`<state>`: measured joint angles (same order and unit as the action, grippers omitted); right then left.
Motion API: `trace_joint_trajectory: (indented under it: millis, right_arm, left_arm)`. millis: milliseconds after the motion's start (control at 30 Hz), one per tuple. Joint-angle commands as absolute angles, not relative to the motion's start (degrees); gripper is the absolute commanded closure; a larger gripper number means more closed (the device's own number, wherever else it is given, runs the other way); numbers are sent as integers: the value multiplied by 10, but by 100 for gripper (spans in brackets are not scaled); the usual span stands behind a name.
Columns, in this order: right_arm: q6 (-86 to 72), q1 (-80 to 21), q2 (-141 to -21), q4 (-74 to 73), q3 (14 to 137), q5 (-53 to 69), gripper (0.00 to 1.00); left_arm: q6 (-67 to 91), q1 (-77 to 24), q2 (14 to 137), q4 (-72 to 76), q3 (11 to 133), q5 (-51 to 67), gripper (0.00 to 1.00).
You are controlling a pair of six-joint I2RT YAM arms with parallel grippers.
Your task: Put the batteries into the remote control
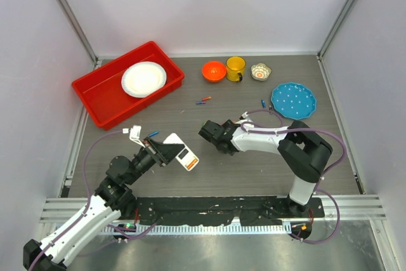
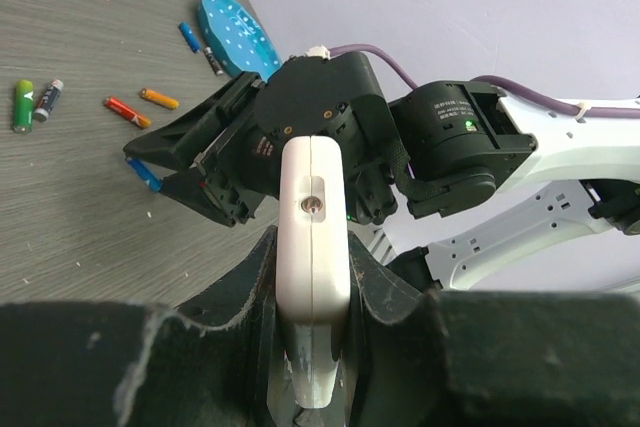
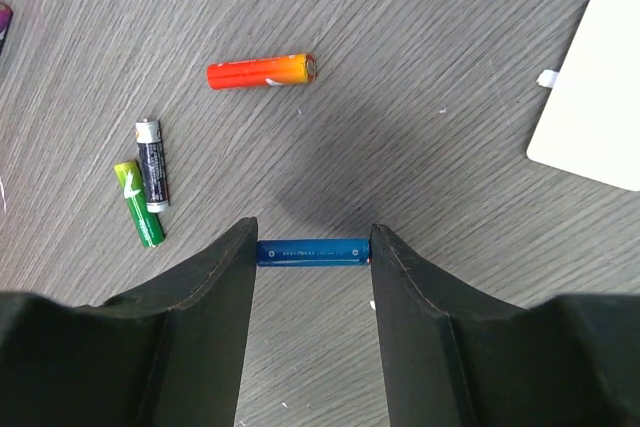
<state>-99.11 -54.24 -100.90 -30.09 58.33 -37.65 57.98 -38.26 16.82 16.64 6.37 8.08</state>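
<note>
Red plastic marks the far-left corner: a tray (image 1: 89, 93) with a white plate (image 1: 144, 79) in it, well apart from the work. Nearer and to its right, the left gripper (image 1: 166, 151) is clamped on the remote (image 1: 186, 158). It seems to hold it clear of the table (image 1: 254, 169), free end aimed at the other arm. In the left wrist view its fingers press against both flat sides of the white body with no gap. Whether the battery bay is open cannot be told.

Right of that, the right gripper (image 1: 206, 132) reaches leftward, low over the table, jaws half closed and holding a blue battery. The battery (image 3: 312, 251) is held in the gap between the fingertips. Its long axis runs across that gap, from one finger to the other, with its ends touching both. The jaws as they stand squeeze it end to end, a poor hold on a thin cylinder. A fresh grip with the wrist turned would put the pads on its sides instead. Neither arm is plainly the nearer one, and both have their grips taken up.

Beyond lie a red-orange battery (image 3: 260, 72), a black battery (image 3: 152, 165) and a green battery (image 3: 138, 205), loose and well apart from the jaws. A flat white piece (image 3: 590, 97) with a small tab lies to the other side. A blue plate (image 1: 293, 99) sits far right.
</note>
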Motion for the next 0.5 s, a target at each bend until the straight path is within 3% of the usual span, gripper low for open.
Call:
trace_joint_trajectory:
  millis: [0,467]
  right_arm:
    - [-993,-534,-1022,-318,598,-377,81]
    - [-960,-519,-1040,-299,597,-320,48]
  left_arm:
    - [572,-384,169,174,73,71,100]
    - [591,-384,177,166,65,69,100]
